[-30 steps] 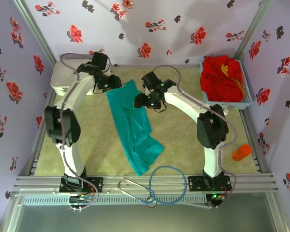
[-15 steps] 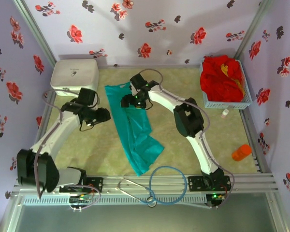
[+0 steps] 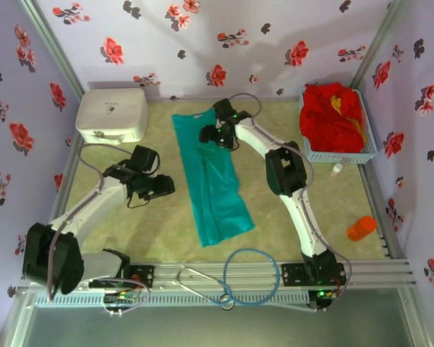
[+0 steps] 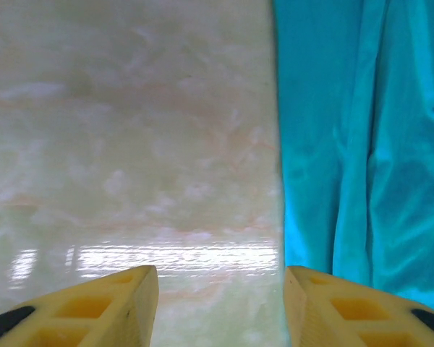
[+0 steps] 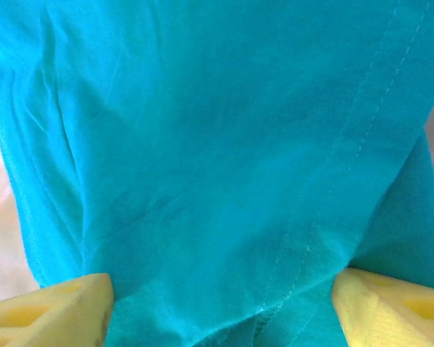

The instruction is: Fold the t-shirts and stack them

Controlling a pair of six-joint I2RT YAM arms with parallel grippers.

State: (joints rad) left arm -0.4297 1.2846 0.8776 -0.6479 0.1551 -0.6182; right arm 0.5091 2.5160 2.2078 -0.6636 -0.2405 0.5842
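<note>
White plastic box [image 3: 110, 116] sits in the far-left corner, uncovered now that the left arm has swung away from it. A second ago the left gripper [image 3: 164, 189] was up there at the far-left corner of the teal t-shirt [image 3: 215, 184]. It has since pulled back toward the near side and hangs over bare table [image 3: 152, 238], just left of the cloth's edge, jaws parted with nothing between them.

The shirt itself has changed most. It lay slanted a second ago; now it runs nearly straight from the back of the table toward the front as a long, narrow band, doubled lengthwise, with soft ridges along it and the near end still a little splayed. I judge the lengthwise fold is laid, so a crosswise fold likely comes next.

At the band's far end the right gripper [image 3: 205, 137] has come down low — its fingers spread wide over the teal fabric, pinching nothing that I can make out.

Further right, the red t-shirts [image 3: 331, 114] remain heaped in the basket [image 3: 369, 148], unfolded.
</note>
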